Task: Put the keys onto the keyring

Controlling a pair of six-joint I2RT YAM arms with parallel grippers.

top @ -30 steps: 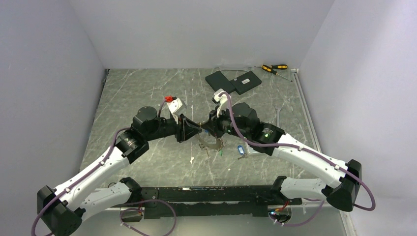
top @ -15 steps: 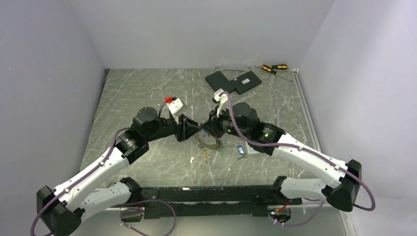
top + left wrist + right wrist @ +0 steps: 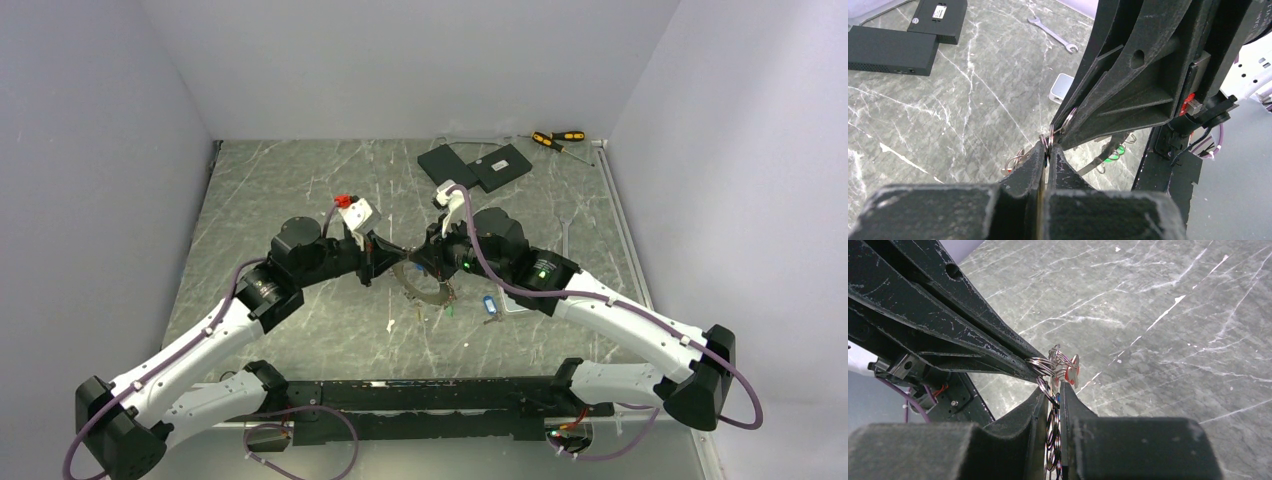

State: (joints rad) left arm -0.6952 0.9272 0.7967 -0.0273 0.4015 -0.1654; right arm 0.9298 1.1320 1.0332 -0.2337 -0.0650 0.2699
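Note:
Both grippers meet tip to tip above the table's middle. My right gripper (image 3: pixel 413 262) (image 3: pixel 1057 390) is shut on the keyring (image 3: pixel 427 286), whose stacked wire coils (image 3: pixel 1053 432) stand between its pads while the ring hangs below. A red-headed key (image 3: pixel 1072 373) dangles at its tips. My left gripper (image 3: pixel 394 261) (image 3: pixel 1048 146) is shut on a small wire ring (image 3: pixel 1050 136) there. Another of the keys lies on the table: a blue one (image 3: pixel 489 305).
Two black boxes (image 3: pixel 478 165) and yellow-and-black screwdrivers (image 3: pixel 556 139) lie at the back right. A wrench (image 3: pixel 1053 34) and a pale slab (image 3: pixel 1062 88) lie beyond the grippers. Small bits (image 3: pixel 390 325) lie in front of the keyring.
The left jaws have closed on the wire at the right gripper's tips, and the left gripper has drawn back slightly to the left. The hanging keyring has risen a little. The right arm holds still.

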